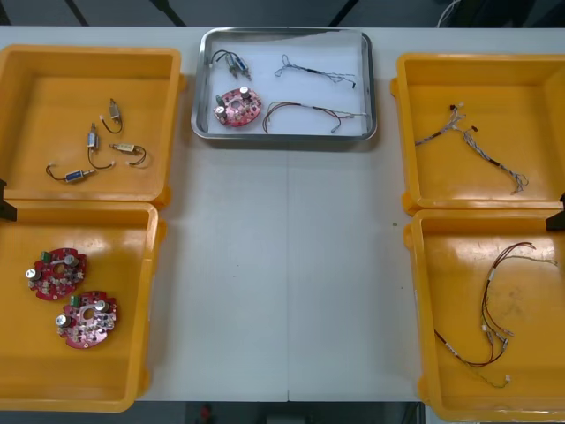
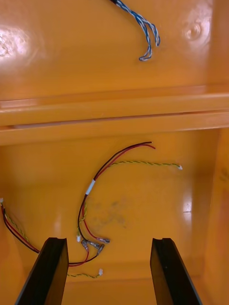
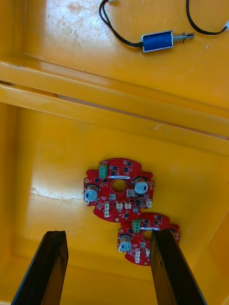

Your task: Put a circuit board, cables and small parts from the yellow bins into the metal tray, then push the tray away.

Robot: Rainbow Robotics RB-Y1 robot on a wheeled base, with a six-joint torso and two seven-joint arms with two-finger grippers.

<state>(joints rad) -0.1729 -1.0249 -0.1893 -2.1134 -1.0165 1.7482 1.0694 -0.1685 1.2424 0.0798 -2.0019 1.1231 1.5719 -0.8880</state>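
Mostly done: tray loaded and far up the bench, both grippers open and idle

The metal tray sits at the far side of the bench, btwn the two far yellow bins. Inside it are one circuit board, a small metal part w/ a black lead, a blue-white cable and a red-yellow cable.

The left gripper hangs open, holding nothing, over the near left bin, which has two spare boards. The right gripper is likewise open and empty over the near right bin, above the leftover cables.

Risks, as I judge them:
- The tray looks pushed already. An extra shove could send it off the far edge, since little bench shows beyond its rim.
- The red-yellow cable's end lies close to the tray's right wall, so a jolt could flip it over the rim.
- An open gripper dipping into its bin could snag a cable loop or drag out a spare board, i.e. an extra item.

Hard to make out:
- Part of the nearer spare board, covered by one left finger.
- The leftover cable count, as they run behind a finger and off-frame.
- Whether the small metal part is one piece or two; too small to tell.
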